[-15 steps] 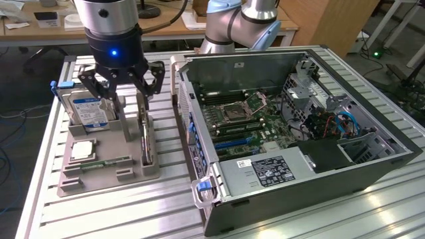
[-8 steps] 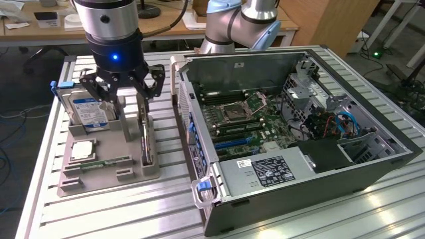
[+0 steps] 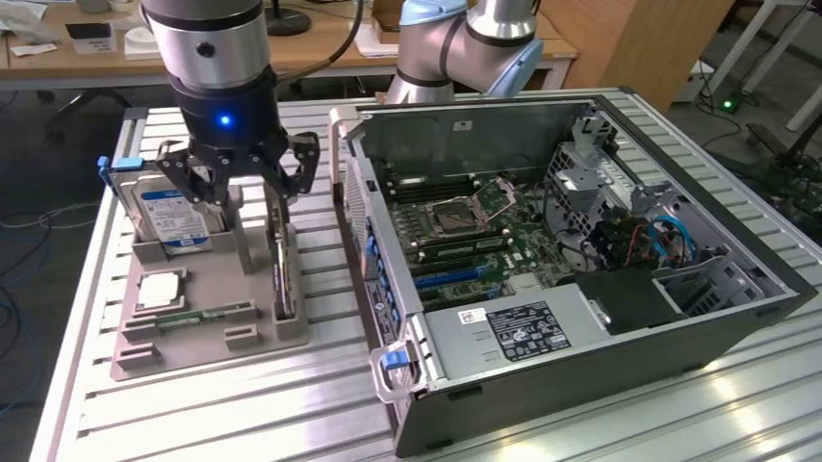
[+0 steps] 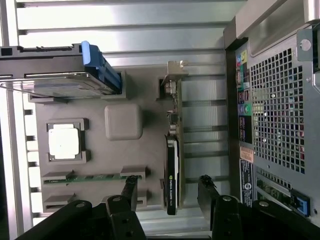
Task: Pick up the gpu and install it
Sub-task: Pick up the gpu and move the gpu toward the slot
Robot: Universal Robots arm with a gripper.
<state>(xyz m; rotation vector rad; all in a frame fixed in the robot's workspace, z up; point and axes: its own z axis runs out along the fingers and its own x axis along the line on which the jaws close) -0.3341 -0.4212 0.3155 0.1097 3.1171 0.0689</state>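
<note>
- The arm [image 3: 212, 38] is a round silver-grey tube with a small dark round mark on its side.
- Under the tube there is a black cylindrical wrist part [image 3: 229, 115], where one small blue light shines.
- The tool [image 3: 250, 197] is black and is built of linked bars.
- In the wrist view its fingers [image 4: 129, 190] are matt black, with round silver pin heads at the links.
- A dark cable [image 3: 349, 38] hangs beside the tube.
- Farther back, the joints [image 3: 449, 38] are silver-grey with light blue caps.
</note>
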